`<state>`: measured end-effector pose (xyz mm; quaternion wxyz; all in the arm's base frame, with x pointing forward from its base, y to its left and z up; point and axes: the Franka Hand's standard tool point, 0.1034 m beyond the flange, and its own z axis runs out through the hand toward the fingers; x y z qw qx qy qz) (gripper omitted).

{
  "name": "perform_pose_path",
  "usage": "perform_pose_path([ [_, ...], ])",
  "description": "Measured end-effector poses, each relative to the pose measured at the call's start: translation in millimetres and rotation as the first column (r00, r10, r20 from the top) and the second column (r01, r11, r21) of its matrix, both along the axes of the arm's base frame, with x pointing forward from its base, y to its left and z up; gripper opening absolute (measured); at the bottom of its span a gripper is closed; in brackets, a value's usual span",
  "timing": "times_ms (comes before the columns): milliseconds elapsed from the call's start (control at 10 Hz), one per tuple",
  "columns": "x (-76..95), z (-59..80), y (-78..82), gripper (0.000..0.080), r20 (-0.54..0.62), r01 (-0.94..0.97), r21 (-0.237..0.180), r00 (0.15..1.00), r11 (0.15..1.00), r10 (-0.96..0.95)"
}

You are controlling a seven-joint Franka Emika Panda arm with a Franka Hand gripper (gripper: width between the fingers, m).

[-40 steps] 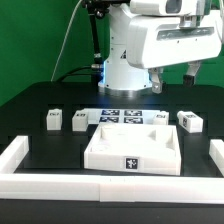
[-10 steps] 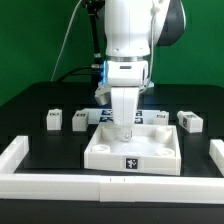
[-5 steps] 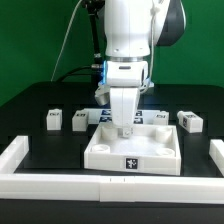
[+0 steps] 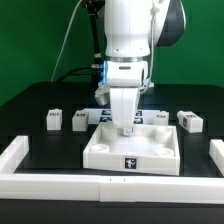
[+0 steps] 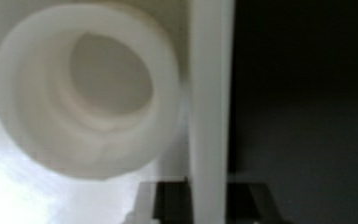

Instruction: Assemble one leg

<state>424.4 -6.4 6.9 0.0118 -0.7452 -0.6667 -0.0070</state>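
The large white tray-like panel lies at the table's middle. My gripper is lowered over its back wall. In the wrist view the thin white wall runs straight between my dark fingers, which sit against both its sides, so the gripper is shut on the wall. A round corner socket shows beside it. Small white legs with square markers stand loose on the table: two at the exterior view's left and two at the right.
The marker board lies behind the panel, partly hidden by my arm. White L-shaped rails border the work area at front left and right. A green wall stands behind.
Four seconds ago my arm was raised and turned, farther to the right; it has since come down onto the panel's back wall. Over the last second my fingers have closed on the wall and the panel has shifted slightly.
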Motion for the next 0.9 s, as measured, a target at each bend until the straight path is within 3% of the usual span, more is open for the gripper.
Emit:
perform_pose_path([
  [400, 2.2, -0.1, 2.9, 0.0058, -0.002, -0.013, -0.001, 1.000, 1.000, 0.013],
  [900, 44.7, 0.9, 42.5, 0.0058, 0.061, -0.108, 0.015, 0.992, 0.994, 0.107],
])
